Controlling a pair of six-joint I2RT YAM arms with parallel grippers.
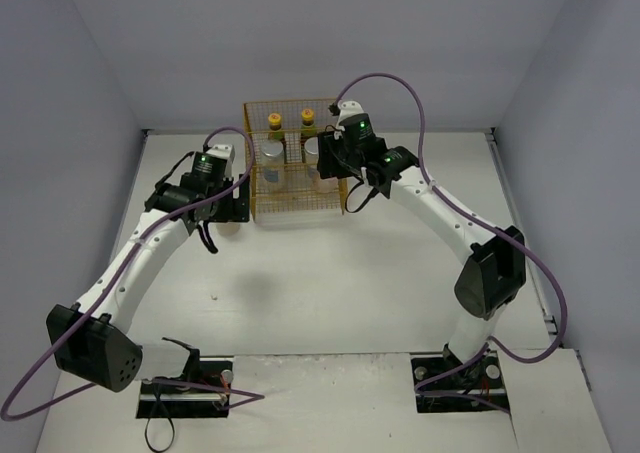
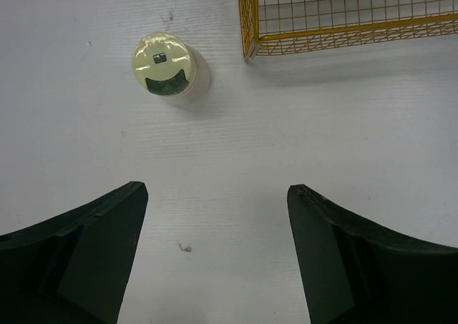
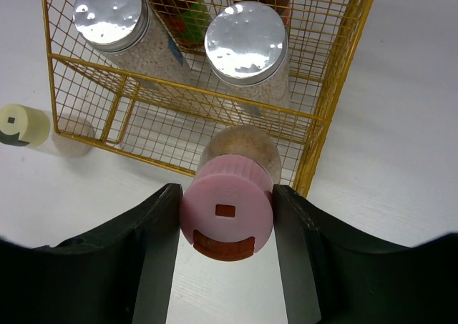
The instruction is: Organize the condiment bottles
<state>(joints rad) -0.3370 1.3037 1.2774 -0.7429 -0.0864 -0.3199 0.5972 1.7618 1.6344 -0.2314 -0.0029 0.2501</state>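
Observation:
My right gripper [image 3: 226,195] is shut on a squat beige bottle by its pink cap [image 3: 226,218], held at the near right corner of the yellow wire rack [image 3: 315,124]. Whether the bottle is inside the rack, I cannot tell. Two silver-lidded jars [image 3: 111,13] [image 3: 245,41] stand in the rack, with dark bottles [image 3: 187,13] behind them, their yellow caps [image 1: 274,122] [image 1: 307,119] showing from above. A yellow-green-capped bottle [image 2: 164,65] stands on the table left of the rack. My left gripper [image 2: 216,189] hangs open over bare table, short of that bottle.
The rack's near left corner [image 2: 249,48] lies just ahead and right of my left gripper. White walls close the table in at the back and sides. Purple cables loop from both arms.

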